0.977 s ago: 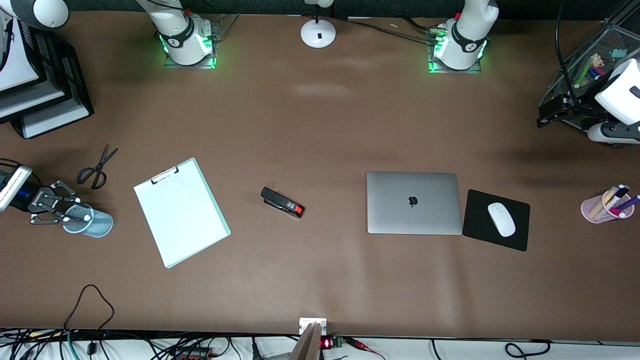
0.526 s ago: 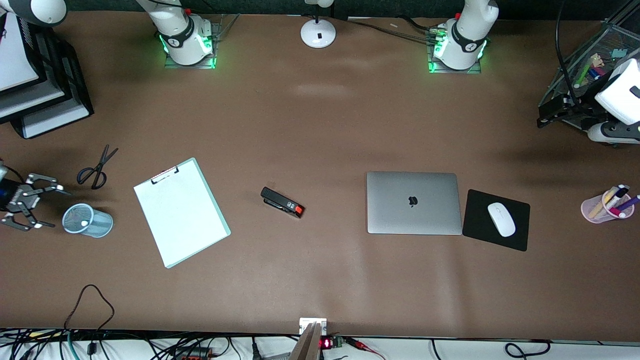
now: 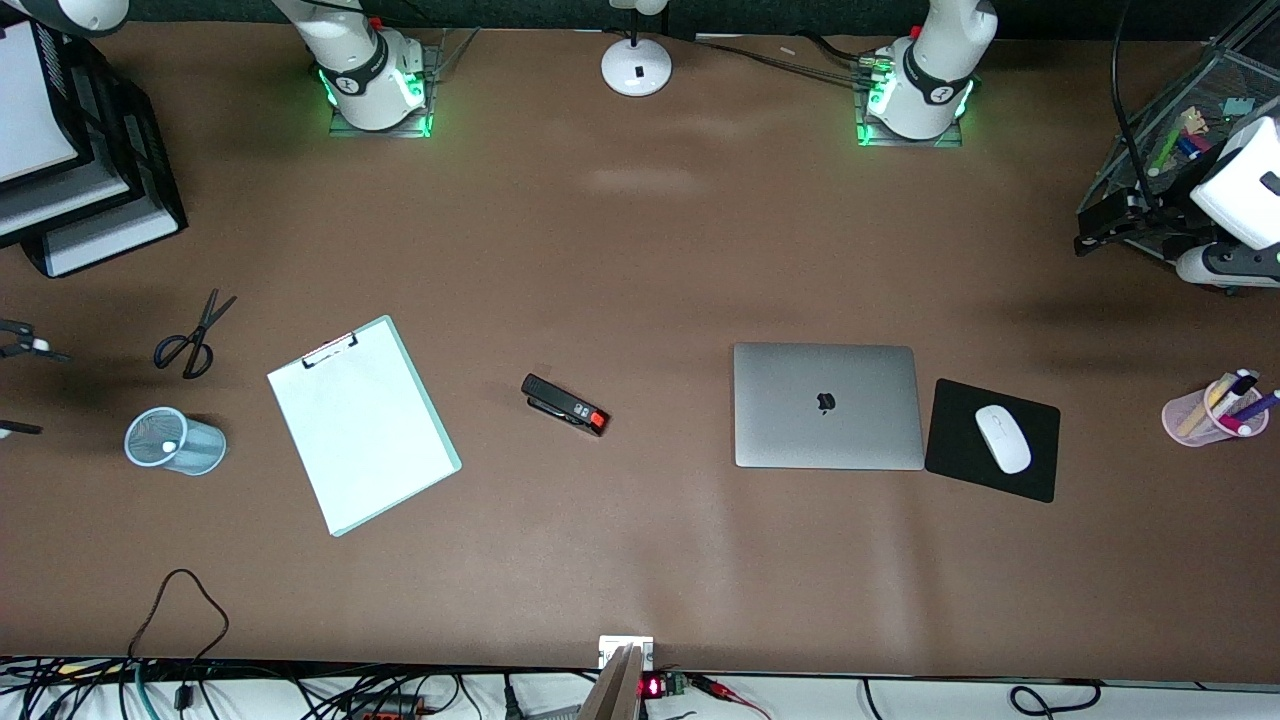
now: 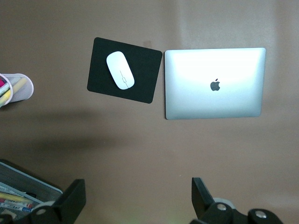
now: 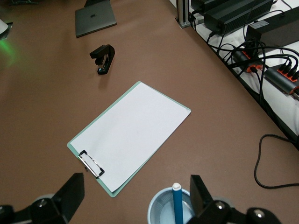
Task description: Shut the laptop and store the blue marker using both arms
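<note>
The silver-grey laptop [image 3: 825, 405] lies closed with its apple logo up, beside the black mouse pad; it also shows in the left wrist view [image 4: 215, 84] and the right wrist view [image 5: 96, 18]. The blue marker [image 5: 177, 203] stands upright in a pale blue mesh cup [image 3: 175, 442] at the right arm's end of the table. My right gripper [image 3: 20, 388] is open and empty beside that cup, apart from it, and its jaws [image 5: 135, 184] stand wide. My left gripper [image 4: 138, 186] is open and empty, up by the mesh organizer [image 3: 1170, 150] at the left arm's end.
Scissors [image 3: 190, 335] lie near the cup; a clipboard with white paper [image 3: 360, 425] and a black stapler [image 3: 565, 405] lie between cup and laptop. A white mouse [image 3: 1003, 438] sits on the mouse pad [image 3: 950, 450]. A pink pen cup [image 3: 1215, 410] and paper trays [image 3: 70, 170] stand at the table's ends.
My right gripper has drawn away from the mesh cup toward the right arm's end of the table. The marker stays in the cup. The left arm has not moved.
</note>
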`<action>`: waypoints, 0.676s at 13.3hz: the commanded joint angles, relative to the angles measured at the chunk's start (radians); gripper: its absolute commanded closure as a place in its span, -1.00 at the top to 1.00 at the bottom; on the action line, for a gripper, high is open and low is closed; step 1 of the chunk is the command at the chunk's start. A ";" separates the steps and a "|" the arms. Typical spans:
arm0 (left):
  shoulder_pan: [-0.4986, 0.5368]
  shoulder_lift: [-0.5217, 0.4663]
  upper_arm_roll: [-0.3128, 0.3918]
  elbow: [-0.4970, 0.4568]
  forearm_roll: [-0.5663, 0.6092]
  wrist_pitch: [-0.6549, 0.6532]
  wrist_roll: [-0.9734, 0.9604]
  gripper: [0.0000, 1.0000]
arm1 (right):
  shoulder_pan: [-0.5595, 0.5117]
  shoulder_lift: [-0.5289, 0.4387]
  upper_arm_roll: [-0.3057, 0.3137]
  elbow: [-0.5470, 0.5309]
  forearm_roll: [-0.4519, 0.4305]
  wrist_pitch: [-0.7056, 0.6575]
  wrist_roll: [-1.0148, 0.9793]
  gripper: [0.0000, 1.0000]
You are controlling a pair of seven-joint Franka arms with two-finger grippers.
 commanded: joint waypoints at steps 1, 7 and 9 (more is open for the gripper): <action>0.005 0.014 0.003 0.033 -0.014 -0.015 0.014 1.00 | 0.060 -0.080 0.003 0.005 -0.086 -0.018 0.120 1.00; 0.005 0.014 0.003 0.033 -0.012 -0.015 0.012 1.00 | 0.267 -0.149 0.006 0.005 -0.248 -0.016 0.425 1.00; 0.005 0.014 0.003 0.033 -0.014 -0.015 0.012 1.00 | 0.331 -0.187 0.001 -0.027 -0.296 0.001 0.508 1.00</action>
